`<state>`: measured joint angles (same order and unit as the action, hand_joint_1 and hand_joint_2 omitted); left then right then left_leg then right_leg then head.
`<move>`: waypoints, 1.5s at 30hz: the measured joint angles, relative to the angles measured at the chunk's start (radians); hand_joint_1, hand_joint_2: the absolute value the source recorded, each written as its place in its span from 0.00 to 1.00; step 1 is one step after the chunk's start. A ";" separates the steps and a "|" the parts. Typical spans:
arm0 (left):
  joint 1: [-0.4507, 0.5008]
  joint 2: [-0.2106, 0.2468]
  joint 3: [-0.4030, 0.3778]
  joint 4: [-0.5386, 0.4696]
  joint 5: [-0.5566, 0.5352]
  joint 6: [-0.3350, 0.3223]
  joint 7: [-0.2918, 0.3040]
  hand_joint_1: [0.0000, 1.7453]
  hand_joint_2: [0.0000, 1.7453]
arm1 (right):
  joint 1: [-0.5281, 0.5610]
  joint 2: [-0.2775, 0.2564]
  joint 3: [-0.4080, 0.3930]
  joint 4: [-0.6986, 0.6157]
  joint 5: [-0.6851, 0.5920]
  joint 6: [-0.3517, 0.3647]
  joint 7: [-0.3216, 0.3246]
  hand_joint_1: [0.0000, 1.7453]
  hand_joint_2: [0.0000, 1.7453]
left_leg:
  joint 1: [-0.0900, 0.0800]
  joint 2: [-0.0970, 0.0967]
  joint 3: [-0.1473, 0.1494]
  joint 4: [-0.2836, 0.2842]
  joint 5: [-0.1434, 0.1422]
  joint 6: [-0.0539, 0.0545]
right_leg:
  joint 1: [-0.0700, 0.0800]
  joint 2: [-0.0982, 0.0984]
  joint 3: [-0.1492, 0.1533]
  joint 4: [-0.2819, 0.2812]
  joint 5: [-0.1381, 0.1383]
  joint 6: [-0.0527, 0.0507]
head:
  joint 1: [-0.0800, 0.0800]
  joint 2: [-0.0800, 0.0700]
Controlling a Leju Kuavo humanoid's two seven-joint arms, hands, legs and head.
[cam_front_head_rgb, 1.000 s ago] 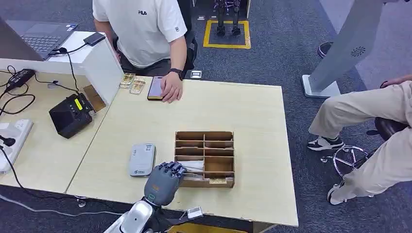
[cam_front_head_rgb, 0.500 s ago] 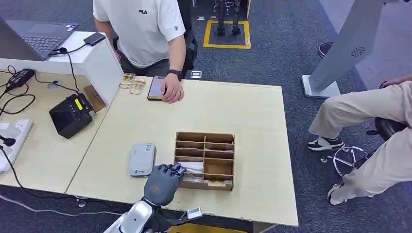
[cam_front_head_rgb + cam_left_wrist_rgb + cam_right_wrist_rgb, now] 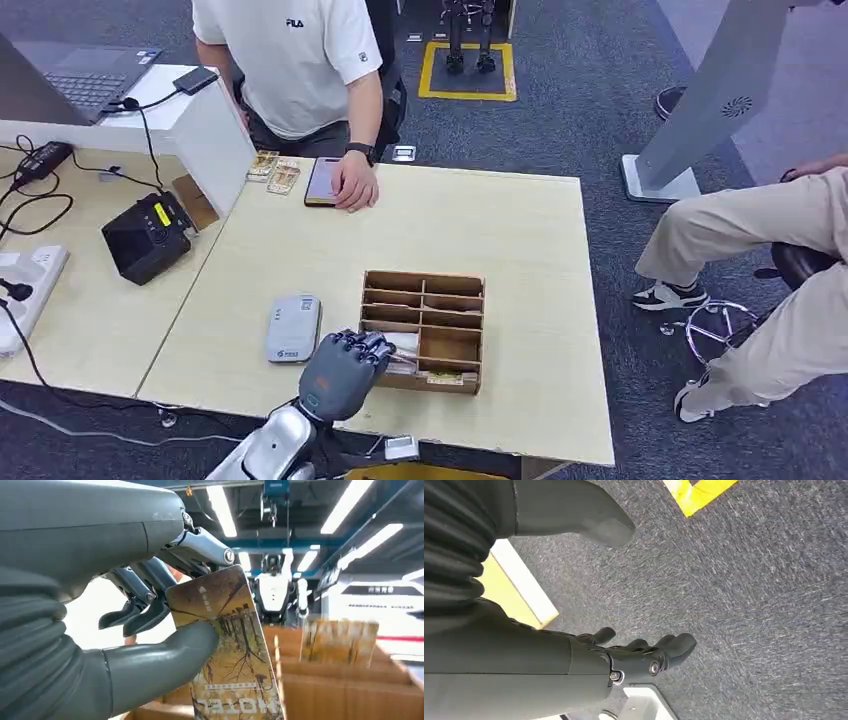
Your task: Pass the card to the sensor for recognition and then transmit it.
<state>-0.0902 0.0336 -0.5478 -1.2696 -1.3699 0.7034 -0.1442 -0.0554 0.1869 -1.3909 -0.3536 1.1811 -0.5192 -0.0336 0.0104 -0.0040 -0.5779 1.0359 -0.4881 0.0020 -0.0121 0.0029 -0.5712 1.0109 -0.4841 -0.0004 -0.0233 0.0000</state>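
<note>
My head view: high, looking forward and down over desk, moderately far. My left wrist view: very close behind left hand, looking level across box toward ceiling lights. Both share left hand, box. My right wrist view: behind right hand, facing down at floor.

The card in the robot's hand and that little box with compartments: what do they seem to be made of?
The card looks like glossy plastic: stiff, flat, with a printed tree picture and a sheen. The left hand pinches it. The compartment box looks like thin unpainted wood or fibreboard: matte brown, with slotted dividers.
</note>
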 joint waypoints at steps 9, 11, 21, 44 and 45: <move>-0.072 0.011 0.000 -0.047 0.158 0.000 -0.040 1.00 1.00 | -0.006 -0.008 0.002 0.016 0.017 -0.003 -0.004 0.00 1.00 | 0.000 0.000 0.000 0.000 0.001 0.000 | 0.000 0.000 0.000 0.000 0.001 -0.001 | 0.000 0.000; -0.107 0.011 0.001 -0.047 0.256 -0.003 -0.059 1.00 1.00 | -0.009 -0.010 0.005 0.021 0.018 -0.010 -0.006 0.00 1.00 | 0.000 0.000 0.000 0.000 0.001 0.000 | 0.000 0.000 0.000 0.000 0.001 -0.001 | 0.000 0.000; -0.254 -0.019 0.031 -0.017 0.442 -0.064 -0.097 1.00 1.00 | -0.015 -0.020 0.026 0.044 0.028 -0.015 -0.009 0.00 1.00 | 0.000 0.000 0.000 0.001 0.001 0.000 | 0.000 0.000 0.000 0.000 0.002 -0.002 | 0.000 0.000; -0.706 -0.151 0.137 0.527 0.514 -0.161 0.110 0.22 1.00 | -0.031 -0.049 0.069 0.077 0.047 -0.032 0.026 0.00 1.00 | 0.000 0.000 0.000 0.001 0.003 -0.001 | 0.000 0.000 -0.001 0.000 0.004 -0.002 | 0.000 0.000; -0.713 -0.153 0.139 0.542 0.515 -0.161 0.113 0.22 1.00 | -0.031 -0.050 0.069 0.077 0.047 -0.033 0.027 0.00 1.00 | 0.000 0.000 0.000 0.001 0.003 -0.001 | 0.000 0.000 -0.001 0.000 0.004 -0.002 | 0.000 0.000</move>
<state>-0.8028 -0.1194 -0.4089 -0.7274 -0.8553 0.5421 -0.0317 -0.0859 0.1366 -1.3222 -0.2762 1.2280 -0.5520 -0.0061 0.0106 -0.0041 -0.5782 1.0366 -0.4852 0.0008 -0.0121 0.0032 -0.5718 1.0113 -0.4805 -0.0019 -0.0233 0.0000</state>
